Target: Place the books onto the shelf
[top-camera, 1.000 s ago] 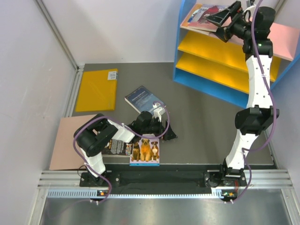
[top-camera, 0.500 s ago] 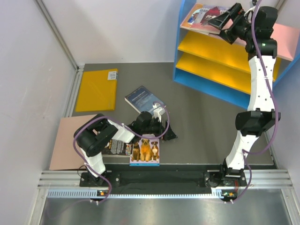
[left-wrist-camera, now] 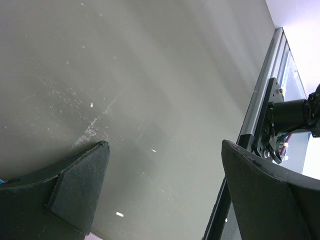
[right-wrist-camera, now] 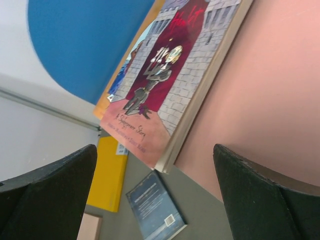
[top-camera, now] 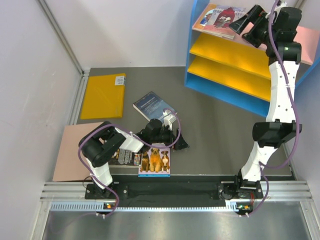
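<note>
The grey table (top-camera: 215,130) carries the shelf (top-camera: 191,45) in its far right corner. The pink top board (top-camera: 306,36) sits over the yellow shelves. The right arm (top-camera: 280,85) reaches up to that board. The left arm (top-camera: 102,150) is folded low at the near edge. A brown board (top-camera: 70,150) lies at the near left edge, with a yellow sheet (top-camera: 104,95) beyond it.

The red book (right-wrist-camera: 180,75) lies flat on a tan book (right-wrist-camera: 131,60) at the board's left end. Its long axis runs across the board, and its front end juts past the board's front edge.

The navy book (top-camera: 154,106) lies mid-table, with its long axis slanting from far left to near right. The dog book (top-camera: 155,161) sits square to the near edge, the dogs' heads toward the far edge. The black book (top-camera: 125,157) is just left of it, partly under the left arm.

The right gripper (top-camera: 239,21) hangs by the red book with its fingers (right-wrist-camera: 50,185) spread wide, holding nothing. The left gripper (left-wrist-camera: 165,150) is also spread wide over bare table.
</note>
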Robot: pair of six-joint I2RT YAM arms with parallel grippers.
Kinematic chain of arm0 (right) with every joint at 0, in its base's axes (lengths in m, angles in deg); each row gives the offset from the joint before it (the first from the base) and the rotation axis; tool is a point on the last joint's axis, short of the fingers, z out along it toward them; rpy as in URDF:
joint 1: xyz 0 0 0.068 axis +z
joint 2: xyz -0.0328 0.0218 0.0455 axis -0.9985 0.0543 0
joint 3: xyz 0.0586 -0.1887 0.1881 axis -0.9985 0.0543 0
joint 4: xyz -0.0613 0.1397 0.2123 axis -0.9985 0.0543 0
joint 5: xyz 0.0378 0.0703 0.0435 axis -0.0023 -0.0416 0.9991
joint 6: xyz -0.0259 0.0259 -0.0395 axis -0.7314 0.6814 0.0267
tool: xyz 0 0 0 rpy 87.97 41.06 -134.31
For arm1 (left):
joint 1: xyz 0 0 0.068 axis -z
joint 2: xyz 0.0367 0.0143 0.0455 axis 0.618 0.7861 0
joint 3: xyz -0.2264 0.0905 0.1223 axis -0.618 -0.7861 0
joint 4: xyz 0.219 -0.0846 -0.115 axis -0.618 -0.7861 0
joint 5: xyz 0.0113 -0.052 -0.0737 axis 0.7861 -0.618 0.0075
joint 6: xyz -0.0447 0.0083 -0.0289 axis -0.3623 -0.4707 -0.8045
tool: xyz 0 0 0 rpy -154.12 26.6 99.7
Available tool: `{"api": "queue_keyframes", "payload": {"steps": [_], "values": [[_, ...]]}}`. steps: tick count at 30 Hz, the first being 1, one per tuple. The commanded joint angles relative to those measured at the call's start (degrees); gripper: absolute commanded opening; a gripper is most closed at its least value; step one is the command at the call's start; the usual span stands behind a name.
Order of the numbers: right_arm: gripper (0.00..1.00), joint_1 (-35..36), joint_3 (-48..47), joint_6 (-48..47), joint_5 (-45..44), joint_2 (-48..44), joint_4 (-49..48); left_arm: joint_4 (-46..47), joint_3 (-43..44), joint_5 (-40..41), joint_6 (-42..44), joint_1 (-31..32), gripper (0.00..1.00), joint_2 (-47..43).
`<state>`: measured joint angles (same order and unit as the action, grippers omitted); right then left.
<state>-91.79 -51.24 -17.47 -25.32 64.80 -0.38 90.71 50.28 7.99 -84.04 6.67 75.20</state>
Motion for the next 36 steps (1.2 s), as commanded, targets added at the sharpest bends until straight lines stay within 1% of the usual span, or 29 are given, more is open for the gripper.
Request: {"api": "queue_keyframes", "payload": {"steps": [1, 5, 11, 12, 13, 14, 15, 16, 17, 18, 19, 20, 22, 28, 36], "values": [[1.00, -2.82, 3.83, -4.10, -5.02, -0.54, 7.47, -1.52, -0.96, -0.12, 0.06, 0.42, 0.99, 0.20], [1.00, -4.23, 5.68, -4.54, -7.04, -2.13, 5.87, -1.52, -0.78, -0.12, 0.06, 0.42, 0.99, 0.38], [1.00, -4.59, 5.51, -6.73, -10.91, -1.43, 6.49, -1.52, -0.78, -0.29, 0.06, 0.51, 0.99, 0.56], [0.98, -4.50, 5.77, -6.82, -11.35, -1.43, 6.40, -1.52, -0.78, -0.29, 0.06, 0.43, 0.99, 0.56], [0.93, -4.58, 5.77, -7.00, -11.61, -1.25, 6.31, -1.52, -0.78, -0.21, 0.06, 0.42, 0.99, 0.64], [0.91, -4.59, 5.86, -7.08, -11.87, -1.16, 6.31, -1.52, -0.78, -0.21, 0.15, 0.51, 0.99, 0.64], [0.84, -4.59, 6.38, -7.17, -12.05, -1.16, 5.97, -1.61, -0.78, -0.21, 0.06, 0.43, 0.99, 0.64], [0.64, -4.59, 6.56, -7.09, -12.14, -1.16, 5.70, -1.53, -0.78, -0.21, 0.06, 0.51, 0.99, 0.56], [0.55, -4.50, 6.82, -7.09, -12.14, -1.16, 5.18, -1.52, -0.78, -0.21, 0.06, 0.43, 0.99, 0.64], [0.44, -4.41, 7.00, -7.00, -12.05, -0.99, 4.91, -1.61, -0.69, -0.21, 0.06, 0.42, 0.99, 0.64], [0.18, -4.41, 7.00, -7.08, -12.31, -0.90, 4.91, -1.61, -0.69, -0.12, 0.06, 0.51, 0.99, 0.73], [0.12, -4.32, 7.09, -7.26, -12.49, -0.64, 4.73, -1.61, -0.61, -0.12, 0.06, 0.43, 0.99, 0.73], [0.10, -4.06, 7.26, -7.26, -12.75, -0.20, 4.64, -1.79, -0.61, -0.20, 0.06, 0.42, 0.99, 0.82], [0.10, -2.04, 9.02, -7.17, -13.28, 0.59, 2.98, -1.79, -0.61, -0.12, 0.06, 0.42, 0.99, 0.73], [0.10, -0.19, 8.76, -5.86, -13.81, 2.26, 0.08, -1.88, -0.61, 0.06, 0.06, 0.42, 0.99, 0.56]]}}
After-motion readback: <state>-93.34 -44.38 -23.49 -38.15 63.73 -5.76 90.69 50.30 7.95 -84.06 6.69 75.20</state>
